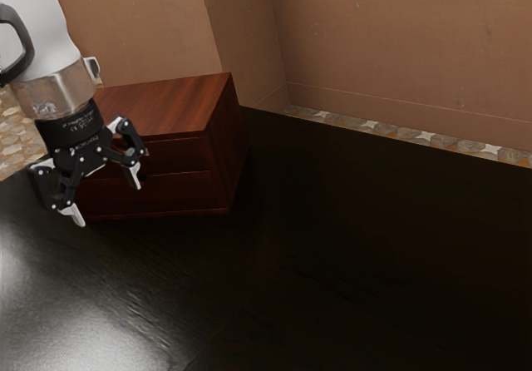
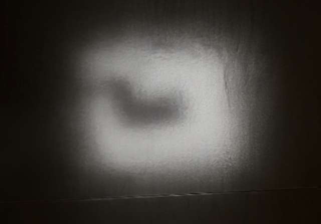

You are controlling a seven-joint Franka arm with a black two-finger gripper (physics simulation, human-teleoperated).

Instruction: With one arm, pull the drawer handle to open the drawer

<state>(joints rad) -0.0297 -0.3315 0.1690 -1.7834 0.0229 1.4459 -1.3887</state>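
A small dark-red wooden cabinet (image 1: pixel 179 109) stands on the black table at the exterior view's left. Its front shows two drawer fronts, an upper one (image 1: pixel 179 155) and a lower one (image 1: pixel 170 192), both flush with the cabinet. I cannot make out a handle; my hand covers the left part of the fronts. My gripper (image 1: pixel 106 195) hangs open in front of the cabinet, just above the table, with nothing between its white-tipped fingers (image 1: pixel 137 176). In the wrist view the glossy tabletop (image 2: pixel 281 43) carries a bright blurred reflection (image 2: pixel 155 113).
The black glossy table (image 1: pixel 332 263) stretches wide to the exterior view's right and front. Brown walls (image 1: pixel 399 38) stand behind, with a corner just behind the cabinet. A strip of patterned floor (image 1: pixel 416 134) shows beyond the table's far edge.
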